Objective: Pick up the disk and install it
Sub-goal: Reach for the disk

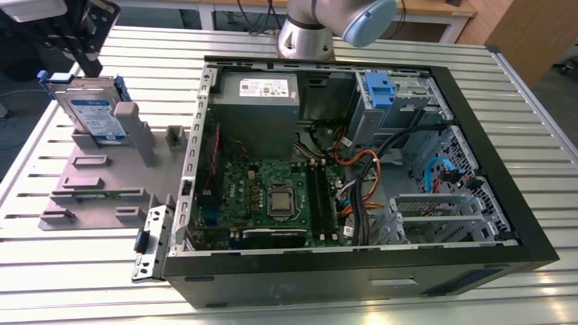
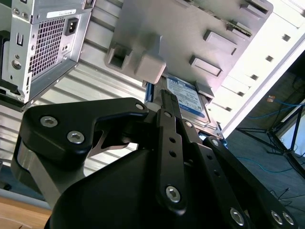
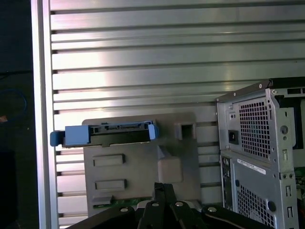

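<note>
The gripper [image 1: 91,66] hung just above the disk [image 1: 93,112]. Its two black fingers [image 3: 162,188] were pressed tip to tip in the first wrist view, with nothing held between them. I could not tell whether the tips touched the disk's upper edge.

The disk stood on edge directly beneath the gripper, slotted into a grey fixture plate [image 1: 99,186]. Its blue-and-white label was showing and blue rails ran round its edges. The plate lay flat on the slatted aluminium table [image 1: 54,271].

Off to one side of the gripper, beyond the fixture, sat the open computer case [image 1: 505,203]. Inside it, well apart from the gripper, were a grey power supply [image 1: 257,108] and a blue caddy [image 1: 380,88].
</note>
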### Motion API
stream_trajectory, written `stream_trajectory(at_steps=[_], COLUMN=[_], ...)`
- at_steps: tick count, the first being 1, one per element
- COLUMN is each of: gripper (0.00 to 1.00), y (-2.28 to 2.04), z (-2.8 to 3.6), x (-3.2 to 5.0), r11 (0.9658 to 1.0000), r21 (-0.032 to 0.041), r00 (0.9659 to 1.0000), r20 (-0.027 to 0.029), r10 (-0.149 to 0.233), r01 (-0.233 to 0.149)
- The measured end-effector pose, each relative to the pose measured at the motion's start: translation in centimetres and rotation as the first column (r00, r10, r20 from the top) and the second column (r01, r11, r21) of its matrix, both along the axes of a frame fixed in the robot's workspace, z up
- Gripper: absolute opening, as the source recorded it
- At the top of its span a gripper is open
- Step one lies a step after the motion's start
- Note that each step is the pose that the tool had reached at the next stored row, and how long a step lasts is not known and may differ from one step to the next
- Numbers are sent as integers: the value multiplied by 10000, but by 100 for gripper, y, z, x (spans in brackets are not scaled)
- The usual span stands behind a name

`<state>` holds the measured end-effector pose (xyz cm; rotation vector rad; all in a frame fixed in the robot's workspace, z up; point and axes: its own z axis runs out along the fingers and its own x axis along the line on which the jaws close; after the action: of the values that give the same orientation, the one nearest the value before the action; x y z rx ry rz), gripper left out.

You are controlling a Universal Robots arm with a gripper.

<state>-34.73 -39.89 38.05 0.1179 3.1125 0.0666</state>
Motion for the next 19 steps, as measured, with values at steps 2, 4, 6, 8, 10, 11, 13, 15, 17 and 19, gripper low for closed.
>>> stream_trajectory(at_steps=[2,4,6,8,10,11,13,15,17,19], gripper=[10,10,10,10,10,10,10,10,10,10], y=[0,0,0,0,0,0,0,0,0,0], z=[-2,-2,-3,-4,-5,-5,-5,-10,-15,-16], x=[-8,-14,-20,-26,-30,-33,-37,-52,-66,-70], r11=[10000,10000,10000,10000,10000,10000,10000,10000,10000,10000], r21=[0,-2,-2,-2,-3,-2,-2,-2,-2,-2], r00=[10000,10000,10000,10000,10000,10000,10000,10000,10000,10000], r20=[1,0,1,1,0,1,0,0,1,1], r10=[0,0,0,0,0,0,0,0,0,0], r01=[0,0,0,0,0,0,0,0,0,0])
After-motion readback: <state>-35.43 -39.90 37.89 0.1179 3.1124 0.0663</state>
